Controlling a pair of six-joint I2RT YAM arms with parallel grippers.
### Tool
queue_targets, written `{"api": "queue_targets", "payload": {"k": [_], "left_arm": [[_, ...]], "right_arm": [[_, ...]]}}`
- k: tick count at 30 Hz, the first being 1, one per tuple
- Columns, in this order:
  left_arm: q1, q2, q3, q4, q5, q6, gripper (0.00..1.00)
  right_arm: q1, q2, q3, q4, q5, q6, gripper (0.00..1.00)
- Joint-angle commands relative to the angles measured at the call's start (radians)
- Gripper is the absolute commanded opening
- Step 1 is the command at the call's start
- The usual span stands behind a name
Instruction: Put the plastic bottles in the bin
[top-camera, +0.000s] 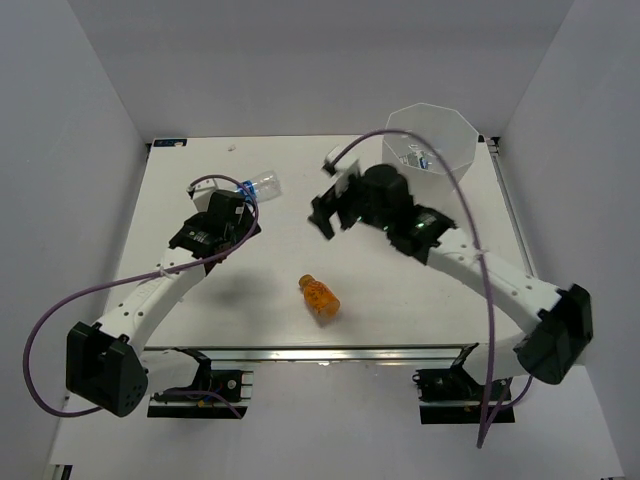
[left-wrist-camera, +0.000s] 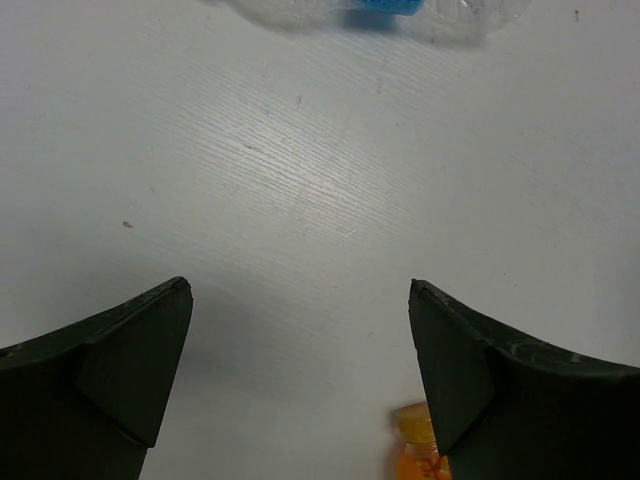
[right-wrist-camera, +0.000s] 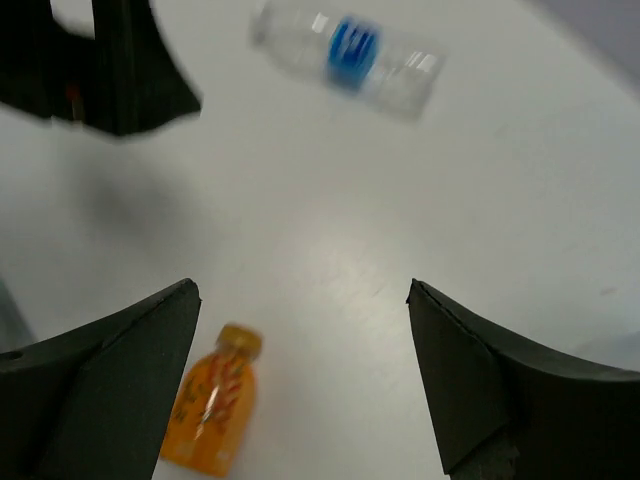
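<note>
A clear plastic bottle with a blue label (top-camera: 258, 185) lies on the white table at the back left, just beyond my left gripper (top-camera: 237, 212). That gripper (left-wrist-camera: 300, 290) is open over bare table, and the blue-label bottle (left-wrist-camera: 385, 10) lies at the top edge of its view. A short orange bottle (top-camera: 320, 296) lies on its side at the front centre. My right gripper (top-camera: 330, 205) hangs open left of the bin (top-camera: 430, 135), with nothing between its fingers (right-wrist-camera: 300, 290). Below it lie the orange bottle (right-wrist-camera: 213, 400) and the blue-label bottle (right-wrist-camera: 350, 55). Clear plastic (top-camera: 415, 155) shows inside the bin.
The bin stands at the back right corner, close to the table's right edge (top-camera: 505, 210). White walls enclose the table on three sides. The left arm (right-wrist-camera: 100, 70) shows as a dark shape at the upper left of the right wrist view.
</note>
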Motion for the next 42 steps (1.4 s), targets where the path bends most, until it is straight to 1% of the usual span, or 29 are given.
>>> {"api": "queue_targets", "payload": {"k": [1,3,4,6,9,11,13,15,17,18,19,20,22,24,25,27,30,31,33,34,35,36,37,38,39,41,42], "left_arm": [[0.004,-0.042,0.026,-0.042,-0.045,-0.008,0.98],[0.004,-0.055,0.015,-0.039,-0.057,-0.006,0.98],[0.004,-0.064,0.014,-0.035,-0.067,-0.005,0.98],[0.004,-0.067,0.032,-0.044,-0.091,-0.012,0.98],[0.005,-0.075,0.049,-0.032,-0.097,-0.011,0.98],[0.004,-0.079,0.052,-0.024,-0.108,-0.013,0.98],[0.005,-0.084,0.051,-0.021,-0.122,-0.025,0.98],[0.007,-0.082,0.049,-0.015,-0.127,-0.025,0.98],[0.007,-0.073,0.054,-0.01,-0.128,-0.032,0.98],[0.007,-0.07,0.058,-0.01,-0.131,-0.037,0.98],[0.007,-0.061,0.063,-0.007,-0.13,-0.037,0.98],[0.007,-0.053,0.073,-0.001,-0.127,-0.031,0.98],[0.007,-0.039,0.089,0.005,-0.127,-0.017,0.98],[0.008,-0.015,0.113,0.022,-0.107,-0.002,0.98],[0.008,-0.007,0.121,0.037,-0.099,0.009,0.98],[0.008,0.007,0.133,0.051,-0.091,0.012,0.98],[0.014,0.019,0.144,0.074,-0.079,0.024,0.98],[0.015,0.02,0.146,0.074,-0.081,0.024,0.98],[0.019,0.019,0.137,0.089,-0.081,0.023,0.98],[0.025,0.019,0.13,0.109,-0.079,0.015,0.98],[0.027,0.016,0.124,0.123,-0.073,0.015,0.98],[0.03,0.016,0.118,0.135,-0.064,0.017,0.98],[0.034,0.016,0.114,0.157,-0.055,0.021,0.98],[0.037,0.019,0.115,0.163,-0.045,0.021,0.98],[0.039,0.02,0.117,0.169,-0.041,0.026,0.98],[0.045,0.036,0.133,0.177,-0.041,0.043,0.98],[0.048,0.042,0.139,0.183,-0.033,0.056,0.98]], "right_arm": [[0.129,0.079,-0.09,-0.04,-0.006,0.105,0.89],[0.18,0.13,-0.135,-0.007,0.054,0.157,0.89],[0.22,0.159,-0.188,0.01,0.069,0.163,0.89],[0.245,0.188,-0.244,0.061,0.126,0.198,0.89],[0.251,0.248,-0.301,0.068,0.207,0.287,0.89],[0.251,0.283,-0.316,0.052,0.223,0.313,0.89],[0.252,0.302,-0.341,0.044,0.208,0.321,0.89],[0.254,0.323,-0.368,0.048,0.175,0.338,0.84],[0.254,0.336,-0.376,0.049,0.165,0.352,0.62],[0.254,0.33,-0.372,0.052,0.175,0.361,0.48],[0.254,0.317,-0.367,0.055,0.192,0.358,0.3],[0.254,0.281,-0.358,0.065,0.241,0.344,0.26],[0.245,0.235,-0.304,0.068,0.299,0.271,0.26],[0.217,0.156,-0.248,0.061,0.321,0.196,0.25],[0.176,0.094,-0.203,0.07,0.321,0.177,0.24],[0.119,0.029,-0.175,0.131,0.303,0.146,0.21],[-0.044,-0.078,-0.128,0.249,0.26,0.091,0.22],[-0.074,-0.078,-0.128,0.263,0.258,0.068,0.24],[-0.129,-0.074,-0.068,0.248,0.272,0.034,0.26],[-0.193,-0.045,-0.039,0.224,0.276,0.03,0.26],[-0.226,-0.027,0.034,0.195,0.273,0.036,0.26],[-0.264,-0.008,0.07,0.167,0.258,0.048,0.26],[-0.333,0.021,0.099,0.126,0.254,0.06,0.26],[-0.361,0.032,0.142,0.104,0.244,0.079,0.27],[-0.402,0.041,0.158,0.093,0.249,0.079,0.34],[-0.425,0.055,0.176,0.065,0.263,0.079,0.39],[-0.442,0.056,0.185,0.055,0.257,0.079,0.5]]}}
